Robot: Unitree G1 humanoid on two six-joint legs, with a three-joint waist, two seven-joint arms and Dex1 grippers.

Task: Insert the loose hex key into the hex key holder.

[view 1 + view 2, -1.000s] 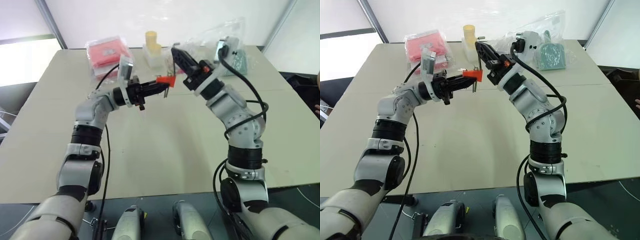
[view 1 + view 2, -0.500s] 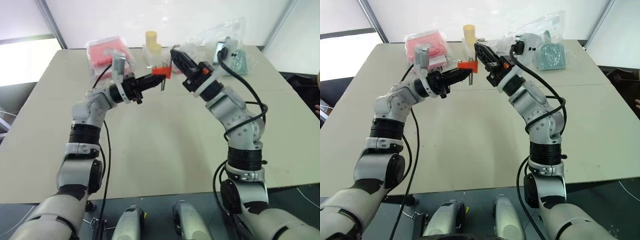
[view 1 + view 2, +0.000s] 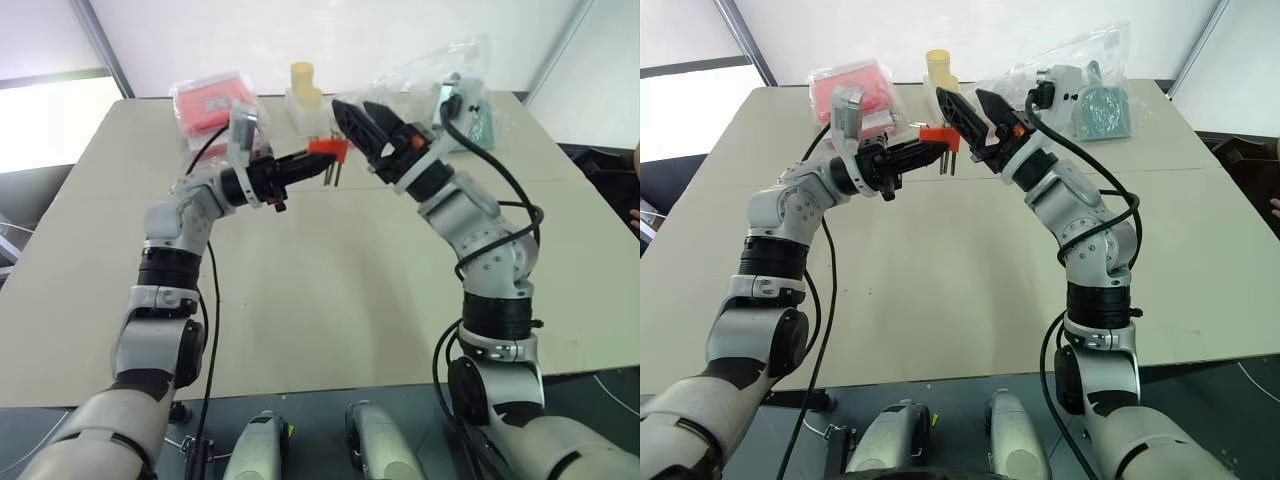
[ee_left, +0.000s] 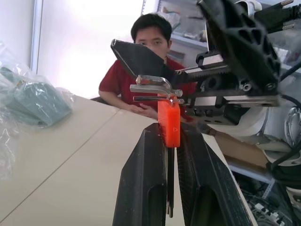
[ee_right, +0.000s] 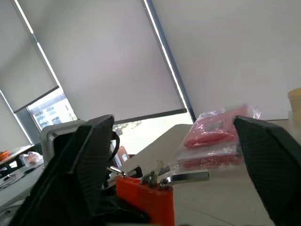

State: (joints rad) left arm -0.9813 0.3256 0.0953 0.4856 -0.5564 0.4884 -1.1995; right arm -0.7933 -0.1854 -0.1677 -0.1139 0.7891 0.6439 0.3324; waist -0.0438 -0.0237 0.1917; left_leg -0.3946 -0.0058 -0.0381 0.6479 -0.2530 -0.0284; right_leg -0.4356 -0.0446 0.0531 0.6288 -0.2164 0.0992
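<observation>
Table (image 3: pixel 330 300): I see a wide beige tabletop stretching ahead of me, with both arms raised above its middle.

Person (image 4: pixel 153 61): In my left wrist view someone in a red top sits at the far side of the table, facing me.

Clear bags at far right (image 3: pixel 1095 85): crumpled clear plastic with a teal item inside, lying near the far edge behind my right arm.

Red packets (image 3: pixel 210 100): red packets in clear bags, lying at the far left of the table, behind my left arm.

Yellow item (image 3: pixel 303 82): a pale yellow cylinder standing on a clear box at the far edge, between the red packets and the clear bags.

Right gripper (image 3: pixel 968 112): its two black fingers are spread wide with nothing between them. It is held in the air just beside the holder, pointing toward my left arm.

Left gripper (image 3: pixel 305 165): its fingers are pressed together on the hex key holder, pinching the orange block from both sides and holding it up off the table.

Hex key holder (image 4: pixel 168 122): a small orange block at the tip of my left fingers, with thin metal keys hanging down from it toward the table.

Loose hex key: I cannot tell it apart from the keys in the holder.
</observation>
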